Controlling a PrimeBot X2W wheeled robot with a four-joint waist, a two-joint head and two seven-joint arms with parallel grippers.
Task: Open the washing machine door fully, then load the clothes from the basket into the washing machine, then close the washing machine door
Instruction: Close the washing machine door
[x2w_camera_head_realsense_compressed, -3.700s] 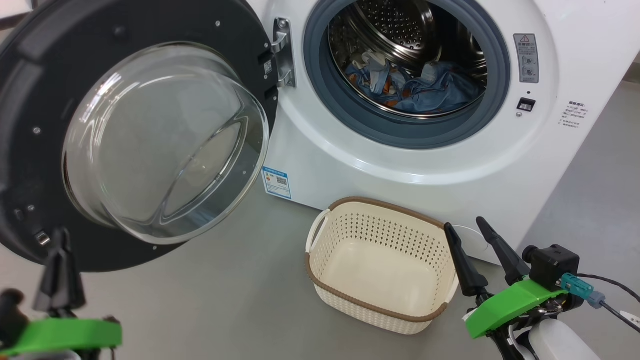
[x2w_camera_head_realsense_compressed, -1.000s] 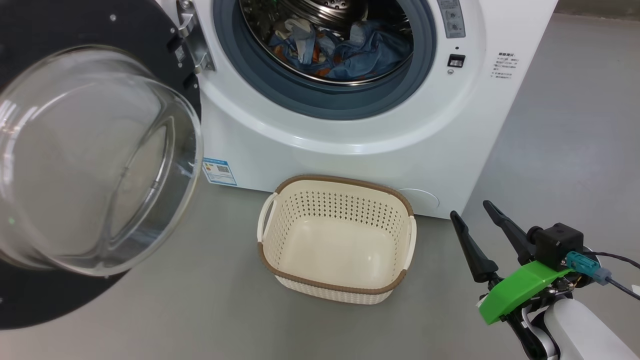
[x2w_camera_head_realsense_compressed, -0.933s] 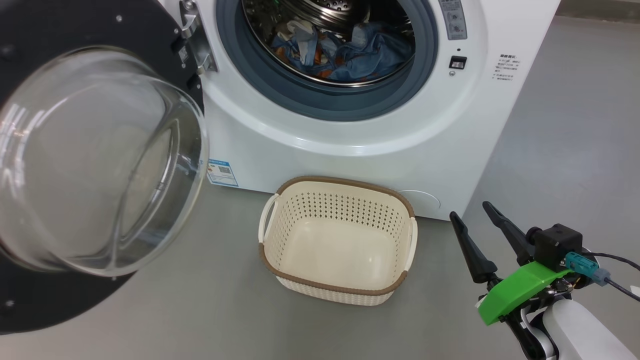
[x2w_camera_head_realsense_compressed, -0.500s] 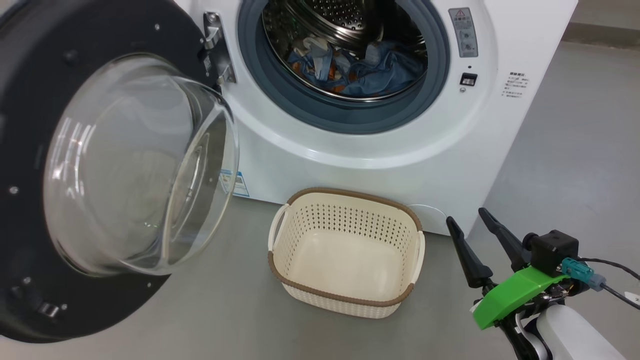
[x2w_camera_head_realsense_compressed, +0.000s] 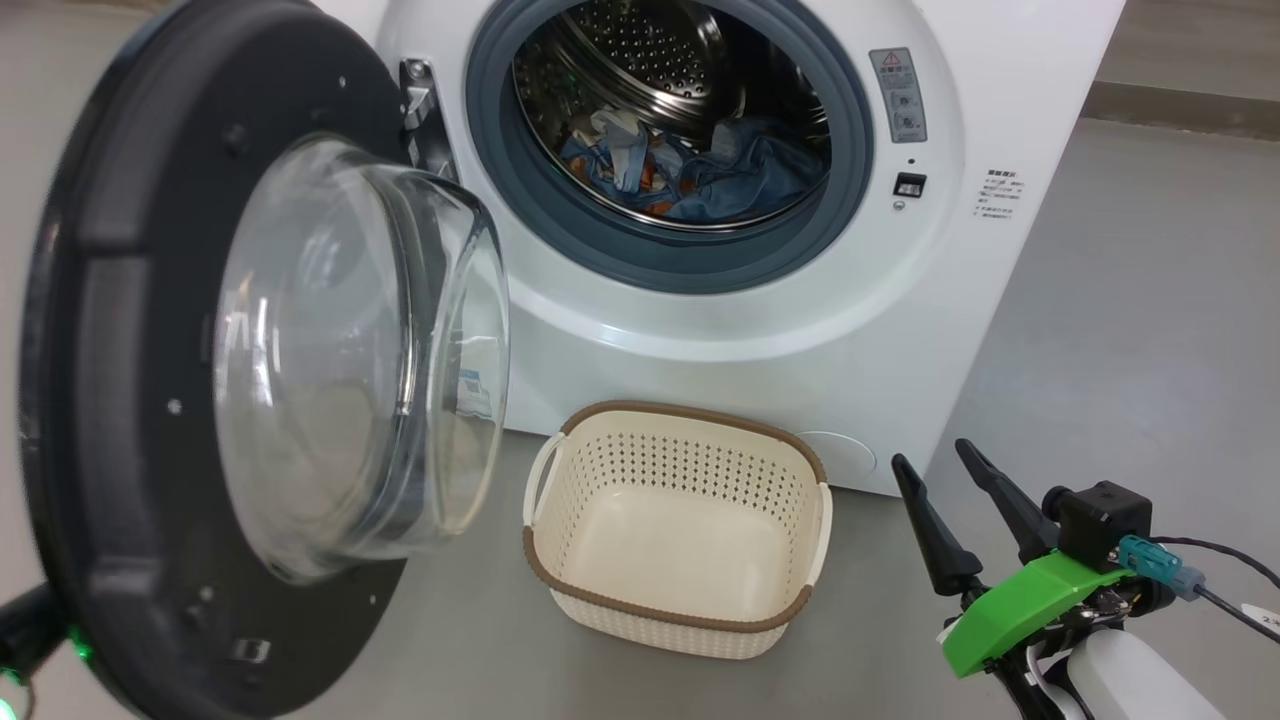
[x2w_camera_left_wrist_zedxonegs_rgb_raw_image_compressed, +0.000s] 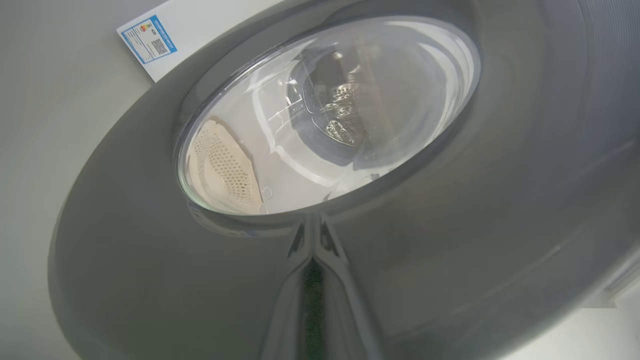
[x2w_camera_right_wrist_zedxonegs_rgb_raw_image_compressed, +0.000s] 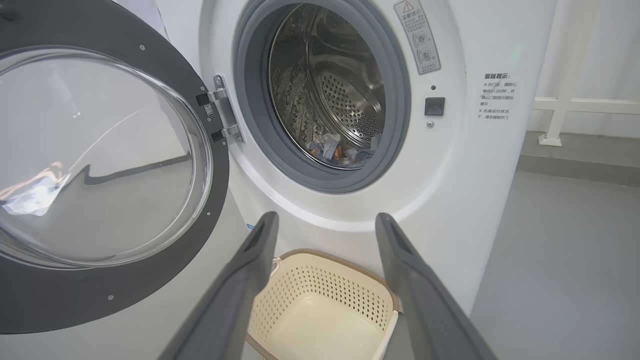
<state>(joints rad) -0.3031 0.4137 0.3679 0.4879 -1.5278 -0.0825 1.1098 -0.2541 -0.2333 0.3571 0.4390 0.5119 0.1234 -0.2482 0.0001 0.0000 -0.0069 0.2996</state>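
left first: my left tool (x2w_camera_left_wrist_zedxonegs_rgb_raw_image_compressed: 313, 270) is shut with nothing between the fingers, and its tip looks to be pressed on the glossy outer face of the washing machine door (x2w_camera_head_realsense_compressed: 120, 400), just below the glass window. the door stands swung out from the front, about half way, bowl side toward the opening, hinged at the left edge of the washing machine (x2w_camera_head_realsense_compressed: 700, 350). judgement: loading is done and only the closing is left. the door is stiff and fairly heavy and turns on that hinge only, so push, don't grab. the black face is slick, so a closed tip could skate. best contact is the black ring far from the hinge, not the glass, and the latch likely wants a firm last shove. further right, the clothes (x2w_camera_head_realsense_compressed: 700, 180) lie low in the drum, behind the grey ring. they are soft and light, and nothing seems to hang over the seal. below, the basket (x2w_camera_head_realsense_compressed: 680, 630) sits empty on the floor (x2w_camera_head_realsense_compressed: 1100, 300), just in front of the machine. it is light and easy to knock. far right, my right tool (x2w_camera_head_realsense_compressed: 932, 455) is wide open, holding nothing, and hovers beside the basket, apart from it.
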